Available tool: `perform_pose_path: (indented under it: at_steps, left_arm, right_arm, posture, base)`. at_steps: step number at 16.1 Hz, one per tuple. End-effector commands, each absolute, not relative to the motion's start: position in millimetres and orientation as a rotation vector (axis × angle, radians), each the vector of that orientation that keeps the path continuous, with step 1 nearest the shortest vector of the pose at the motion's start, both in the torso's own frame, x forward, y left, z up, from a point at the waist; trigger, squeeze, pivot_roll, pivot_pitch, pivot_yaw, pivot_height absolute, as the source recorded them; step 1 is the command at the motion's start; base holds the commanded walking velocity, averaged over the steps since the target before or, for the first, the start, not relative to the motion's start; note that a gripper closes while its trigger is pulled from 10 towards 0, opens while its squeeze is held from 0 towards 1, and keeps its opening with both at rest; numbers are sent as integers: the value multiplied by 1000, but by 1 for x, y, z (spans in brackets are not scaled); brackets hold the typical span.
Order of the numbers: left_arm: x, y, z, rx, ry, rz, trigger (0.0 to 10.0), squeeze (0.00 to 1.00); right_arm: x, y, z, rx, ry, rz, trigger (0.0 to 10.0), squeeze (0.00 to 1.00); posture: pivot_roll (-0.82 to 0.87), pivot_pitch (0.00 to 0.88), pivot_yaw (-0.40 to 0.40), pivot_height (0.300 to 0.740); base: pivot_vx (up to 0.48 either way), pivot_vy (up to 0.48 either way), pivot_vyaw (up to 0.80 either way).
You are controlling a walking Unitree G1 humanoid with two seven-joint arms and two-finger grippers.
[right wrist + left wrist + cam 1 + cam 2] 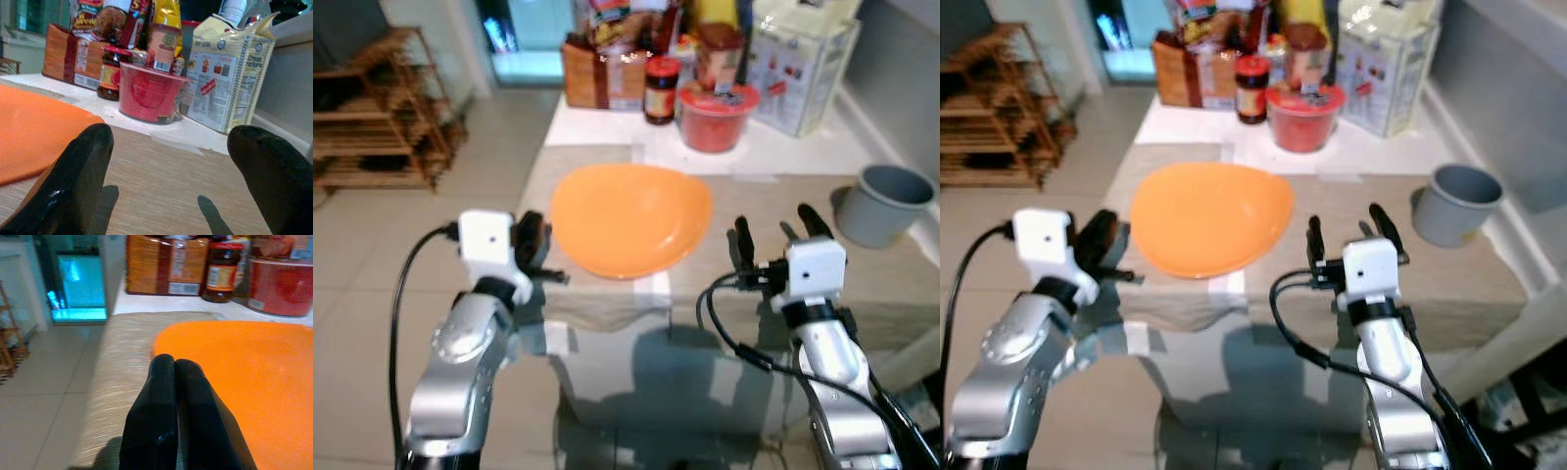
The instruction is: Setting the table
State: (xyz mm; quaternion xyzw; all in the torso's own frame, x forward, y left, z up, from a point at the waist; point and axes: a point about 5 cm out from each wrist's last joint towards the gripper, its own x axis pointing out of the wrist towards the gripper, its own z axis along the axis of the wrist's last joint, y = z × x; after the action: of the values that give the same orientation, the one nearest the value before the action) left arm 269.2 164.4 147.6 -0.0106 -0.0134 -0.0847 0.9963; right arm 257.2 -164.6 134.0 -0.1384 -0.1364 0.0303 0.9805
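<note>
An orange plate lies on the beige woven table cover (783,294), near the table's front left. My left gripper (530,240) hovers at the plate's left edge, its two black fingers (168,421) pressed together and empty. My right gripper (775,230) stands open over bare cloth to the right of the plate, fingertips (80,171) wide apart with nothing between them. A grey cup (884,203) sits at the table's right side.
At the back of the table stand a red lidded tub (717,116), a dark jar (660,90), a brown packet (597,73) and a cream cracker box (800,69). A wooden rack (382,108) stands on the tiled floor to the left.
</note>
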Motion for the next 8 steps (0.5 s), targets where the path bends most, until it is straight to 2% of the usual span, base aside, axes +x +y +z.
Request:
perform_pose_path:
  at_steps: [1, 2, 6, 8]
  left_arm:
    - [269, 165, 146, -22, -25, -173, 10000, 0]
    - [269, 165, 146, -21, -27, -175, 10000, 0]
    - [268, 162, 145, -30, -20, -179, 10000, 0]
    - [270, 163, 147, -27, -23, -177, 10000, 0]
  right_arm:
    - [261, -161, 135, -275, -271, 68, 10000, 0]
    - [261, -161, 136, -289, -287, 73, 10000, 0]
    - [265, -159, 136, -297, -272, 83, 10000, 0]
    - [266, -157, 136, -286, -280, 99, 10000, 0]
  posture:
    - [-97, 0, 63, 736]
    - [-97, 0, 62, 736]
    - [-86, 0, 56, 736]
    - [-85, 0, 55, 736]
  base:
    - [0, 0, -731]
    - [0, 0, -725]
    - [0, 0, 0]
    - [0, 0, -734]
